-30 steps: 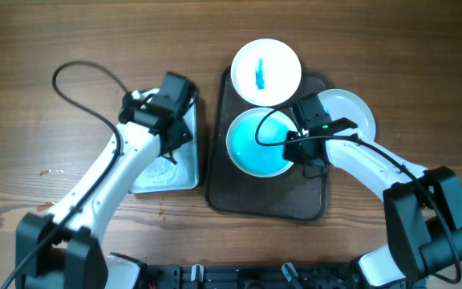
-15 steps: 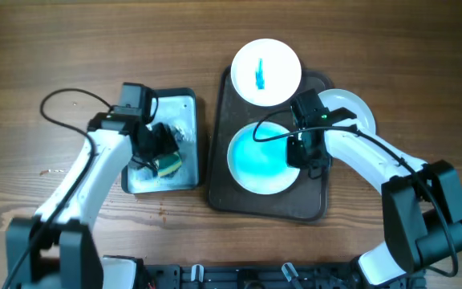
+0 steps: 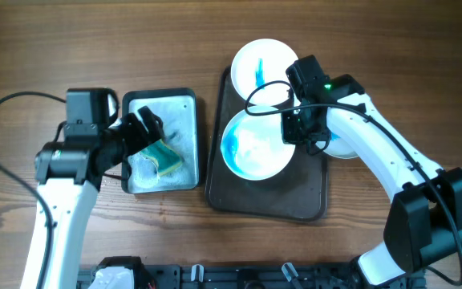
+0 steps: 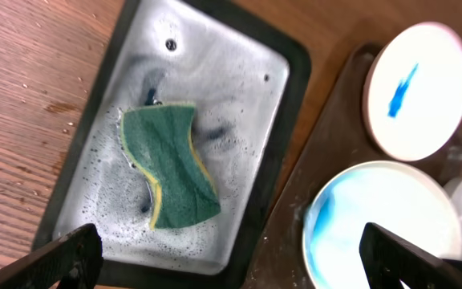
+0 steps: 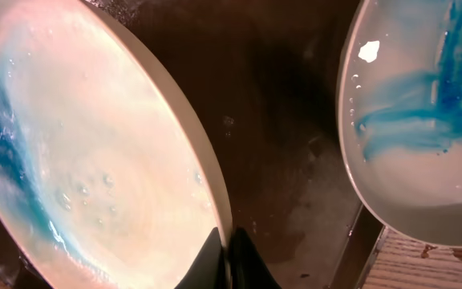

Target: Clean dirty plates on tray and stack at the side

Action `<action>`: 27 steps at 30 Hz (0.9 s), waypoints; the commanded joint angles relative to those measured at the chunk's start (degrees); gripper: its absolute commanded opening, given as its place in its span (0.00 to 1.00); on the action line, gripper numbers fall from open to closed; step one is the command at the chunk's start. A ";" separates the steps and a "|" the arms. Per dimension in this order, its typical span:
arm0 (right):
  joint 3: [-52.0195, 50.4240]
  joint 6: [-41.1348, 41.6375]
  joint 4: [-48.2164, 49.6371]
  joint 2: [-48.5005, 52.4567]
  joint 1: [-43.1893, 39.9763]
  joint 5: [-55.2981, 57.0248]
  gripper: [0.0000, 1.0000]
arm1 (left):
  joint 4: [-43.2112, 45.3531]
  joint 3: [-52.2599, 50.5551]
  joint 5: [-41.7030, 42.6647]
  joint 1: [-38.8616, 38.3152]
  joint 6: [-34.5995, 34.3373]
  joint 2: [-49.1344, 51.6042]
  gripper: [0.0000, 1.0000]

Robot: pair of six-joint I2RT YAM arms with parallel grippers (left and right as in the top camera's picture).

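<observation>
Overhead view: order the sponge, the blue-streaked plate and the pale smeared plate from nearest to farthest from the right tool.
1. pale smeared plate, mid-tray: the right tool is shut on its right rim.
2. blue-streaked plate, at the far end of the tray, just up-frame of the tool.
3. sponge, far off to the left in the soapy basin.

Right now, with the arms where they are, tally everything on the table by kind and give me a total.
plates: 3
tray: 1
basin: 1
sponge: 1
Total: 6
</observation>
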 commanded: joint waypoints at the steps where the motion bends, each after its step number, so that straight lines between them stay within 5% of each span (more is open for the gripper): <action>1: 1.18 -0.76 1.44 -0.35 0.28 -3.41 0.04 | -0.98 0.81 1.55 1.57 0.52 -2.49 1.00; 11: 1.73 -0.79 10.19 -0.33 6.23 -12.79 0.04 | -2.25 0.81 1.53 1.64 0.52 -2.73 1.00; 19: 9.33 2.84 10.03 -0.33 16.98 7.17 0.04 | -2.21 0.81 1.51 2.43 0.48 -2.73 1.00; 27: 13.57 3.19 17.68 -0.22 25.40 26.56 0.05 | -2.75 0.81 1.77 11.61 -2.36 -2.73 1.00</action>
